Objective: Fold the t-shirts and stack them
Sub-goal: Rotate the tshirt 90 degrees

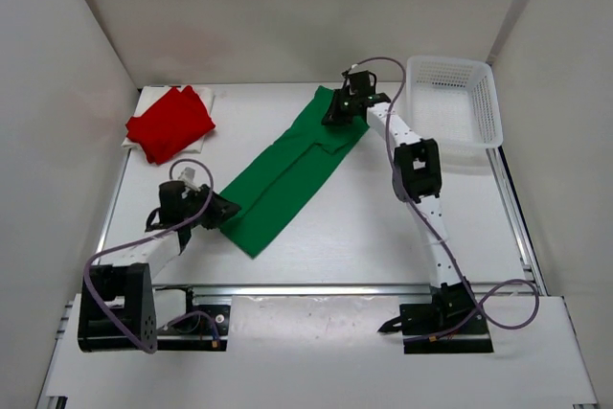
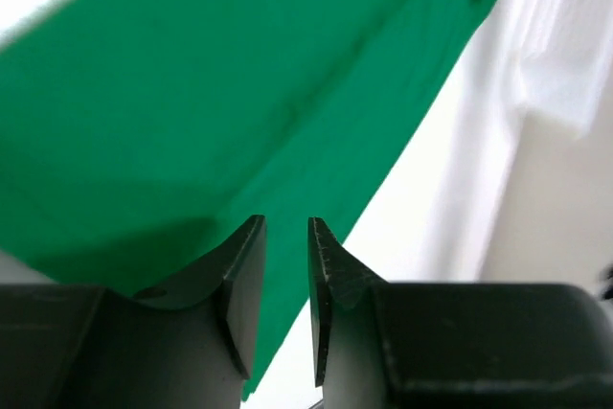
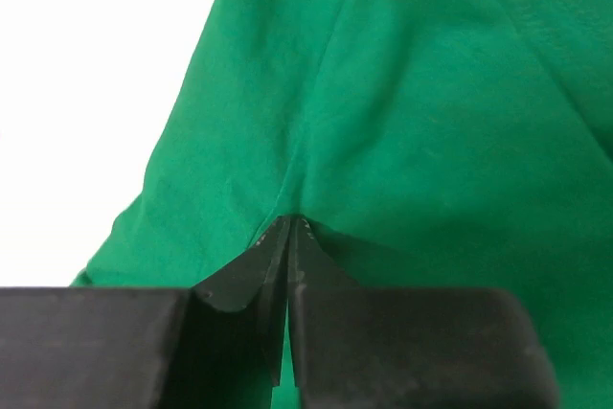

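Right gripper (image 3: pixel 290 225) clamps folded bright green cloth t-shirt (image 1: pixel 287 174); left gripper (image 2: pixel 285 229) jaws slightly apart, holding nothing; lone pull risks skewed fold.

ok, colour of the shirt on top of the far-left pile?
The shirt is bright red; top external view shows it best.

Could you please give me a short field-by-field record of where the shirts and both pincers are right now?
green t-shirt: folded into a long strip, lying diagonally mid-table
red t-shirt: folded, on top of the cream-white t-shirt, far left corner
left pincer: jaws apart, at the strip's near end
right pincer: shut on the strip's far end
basket: far right corner
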Controlling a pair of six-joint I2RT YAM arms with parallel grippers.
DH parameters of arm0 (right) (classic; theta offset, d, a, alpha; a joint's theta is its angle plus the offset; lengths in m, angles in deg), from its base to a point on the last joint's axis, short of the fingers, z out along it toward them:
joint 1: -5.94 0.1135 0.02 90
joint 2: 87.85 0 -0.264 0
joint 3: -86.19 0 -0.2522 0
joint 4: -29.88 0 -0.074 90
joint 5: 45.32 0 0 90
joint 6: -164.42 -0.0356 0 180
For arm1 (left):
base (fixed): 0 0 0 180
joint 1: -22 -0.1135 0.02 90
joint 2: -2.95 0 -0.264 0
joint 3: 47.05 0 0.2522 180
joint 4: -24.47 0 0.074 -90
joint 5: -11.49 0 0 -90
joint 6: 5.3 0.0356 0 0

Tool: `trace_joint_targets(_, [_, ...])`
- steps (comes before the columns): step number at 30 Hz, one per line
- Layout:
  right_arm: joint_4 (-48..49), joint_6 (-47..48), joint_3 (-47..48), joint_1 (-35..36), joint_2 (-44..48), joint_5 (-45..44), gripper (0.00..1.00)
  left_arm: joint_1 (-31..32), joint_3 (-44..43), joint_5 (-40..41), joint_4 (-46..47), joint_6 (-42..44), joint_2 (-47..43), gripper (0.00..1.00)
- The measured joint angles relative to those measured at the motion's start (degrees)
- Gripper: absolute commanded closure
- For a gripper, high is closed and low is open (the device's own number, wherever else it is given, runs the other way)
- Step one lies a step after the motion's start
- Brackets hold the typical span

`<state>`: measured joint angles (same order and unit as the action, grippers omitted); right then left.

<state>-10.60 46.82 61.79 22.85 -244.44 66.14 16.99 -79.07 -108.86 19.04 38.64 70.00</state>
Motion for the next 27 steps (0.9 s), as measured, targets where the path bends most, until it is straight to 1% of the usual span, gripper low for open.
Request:
trace_joint_targets(1, [-0.85,-0.31,-0.79,-0.24,0.5,0.68,0.96,1.97,-0.61,0.61,-1.53,1.01,0.02,0.64])
trace_joint_targets(4, [-4.37,1.14,-1.31,-0.85,2.73,0.85,0.84,10.1,-3.87,3.78,-5.79,4.59,0.13,0.63])
trace_joint_targets(5, [-7.15,1.99,1.09,-1.01,3.04,0.76,0.78,13.2,-5.11,5.2,-6.95,5.62,0.13,0.63])
trace_joint_targets(7, [-10.71,3.48,6.95,-1.27,3.37,0.61,0.71,17.49,-6.8,7.19,-7.98,7.04,0.13,0.64])
trace_joint_targets(9, [-14.1,5.31,12.92,-1.22,5.01,0.11,0.71,19.71,-7.28,7.91,-8.17,7.74,0.13,0.64])
trace_joint_targets(10, [-15.39,6.34,13.77,-1.09,7.19,-0.15,0.71,20.0,-7.26,8.26,-8.39,7.76,0.13,0.65])
trace_joint_targets(11, [-16.98,7.32,13.4,-0.85,10.08,-0.44,0.72,20.04,-7.06,8.55,-8.41,7.76,0.13,0.64])
trace_joint_targets(13, [-20.63,9.42,11.43,0.02,16.44,-1.62,0.77,20.2,-6.58,8.83,-8.57,7.91,0.0,0.64])
trace_joint_targets(15, [-22.38,11.47,6.4,1.97,23.61,-3.96,0.79,20.7,-6.69,9.25,-9.29,8.68,0.0,0.63])
trace_joint_targets(16, [-22.6,12.46,1.84,3.5,27.65,-5.01,0.79,21.38,-7.21,9.42,-10.29,9.4,0.02,0.66])
trace_joint_targets(17, [-22.4,13.29,-3.58,5.27,31.67,-6.4,0.79,22.16,-8.09,9.51,-11.67,10.25,0.2,0.67])
trace_joint_targets(18, [-20.83,14.16,-11.13,7.37,36.22,-8.28,0.79,22.93,-9.2,9.49,-12.83,11.17,0.5,0.69])
trace_joint_targets(20, [-18.12,14.84,-27.23,11.54,44.57,-11.37,0.78,23.67,-10.75,8.87,-13.0,12.22,0.9,0.68])
trace_joint_targets(22, [-12.72,13.84,-45.29,15.61,52.48,-11.61,0.73,22.95,-10.29,8.02,-12.31,12.35,-0.04,0.68])
trace_joint_targets(25, [-2.64,9.35,-68.06,19.5,60.59,-10.73,0.67,21.35,-8.87,8.07,-12.74,12.5,-2.08,0.67])
trace_joint_targets(27, [2.8,5.51,-77.53,22.14,61.64,-9.75,0.63,20.39,-8.7,8.04,-13.46,12.68,-3.1,0.67])
